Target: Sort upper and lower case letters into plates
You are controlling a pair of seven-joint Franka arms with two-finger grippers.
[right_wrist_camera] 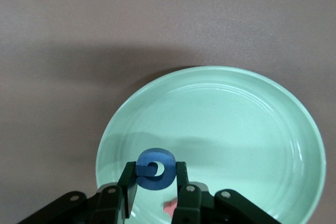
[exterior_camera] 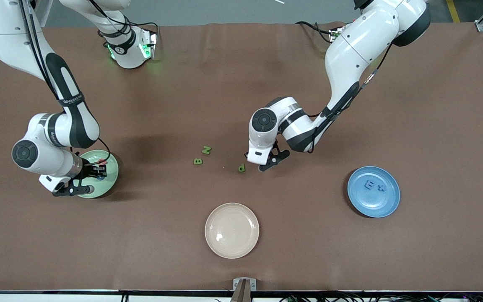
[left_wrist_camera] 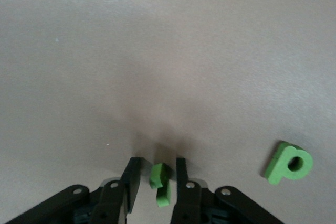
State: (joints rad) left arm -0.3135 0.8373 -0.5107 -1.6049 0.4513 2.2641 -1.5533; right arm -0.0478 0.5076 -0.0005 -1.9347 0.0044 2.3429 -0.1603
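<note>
My right gripper [right_wrist_camera: 155,165] is shut on a round blue letter [right_wrist_camera: 152,176] just above the mint green plate [right_wrist_camera: 236,108]. That plate [exterior_camera: 112,167] lies at the right arm's end of the table, and a small red piece [right_wrist_camera: 169,206] rests in it. My left gripper [left_wrist_camera: 157,162] is low at the table's middle. It is open, its fingers [left_wrist_camera: 131,179] standing on both sides of a small green letter [left_wrist_camera: 159,178] with gaps showing. A green "p" [exterior_camera: 242,167] lies just beside it. The blue plate [exterior_camera: 373,206] holds two blue letters [exterior_camera: 369,183].
Green letters "B" [exterior_camera: 198,161] and "N" [exterior_camera: 206,150] lie on the brown table toward the right arm from the "p". A cream plate [exterior_camera: 232,241] sits nearest the front camera, with nothing in it.
</note>
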